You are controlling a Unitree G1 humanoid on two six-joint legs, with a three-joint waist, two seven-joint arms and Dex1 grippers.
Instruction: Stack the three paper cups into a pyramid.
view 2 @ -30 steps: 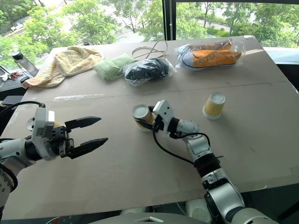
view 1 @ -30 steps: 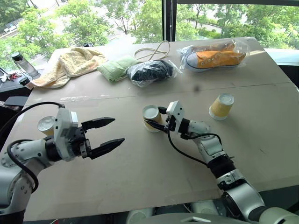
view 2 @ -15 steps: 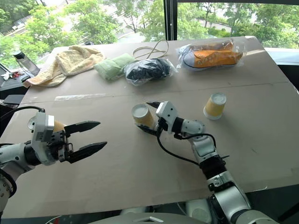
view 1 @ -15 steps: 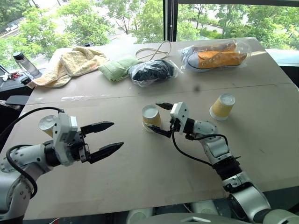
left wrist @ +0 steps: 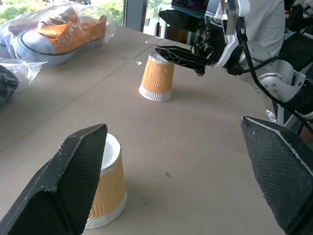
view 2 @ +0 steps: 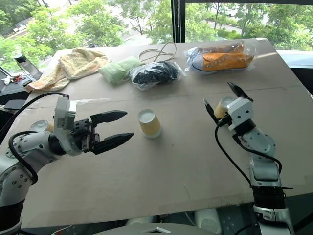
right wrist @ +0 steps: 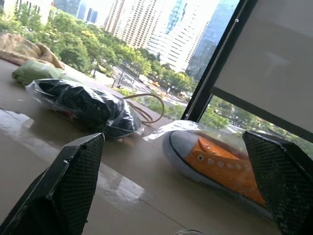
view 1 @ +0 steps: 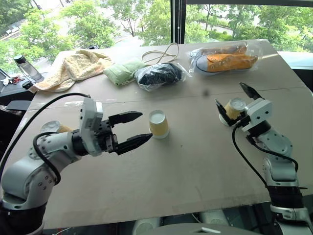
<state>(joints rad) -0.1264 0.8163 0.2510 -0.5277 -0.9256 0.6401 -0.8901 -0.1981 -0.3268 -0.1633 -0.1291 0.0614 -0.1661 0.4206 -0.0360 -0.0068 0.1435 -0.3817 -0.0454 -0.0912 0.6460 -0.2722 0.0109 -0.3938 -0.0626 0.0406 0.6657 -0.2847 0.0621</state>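
— Yellow-orange cups: where are they seen?
— One cup (view 1: 159, 124) is stood upside down at frame centre, one (view 1: 234, 109) at the right, one (view 1: 53, 128) at the left edge.
— And the grippers?
— The left gripper (view 1: 135, 129) is spread wide beside the centre cup; the right gripper (view 1: 236, 101) is spread above the right cup, nothing gripped.
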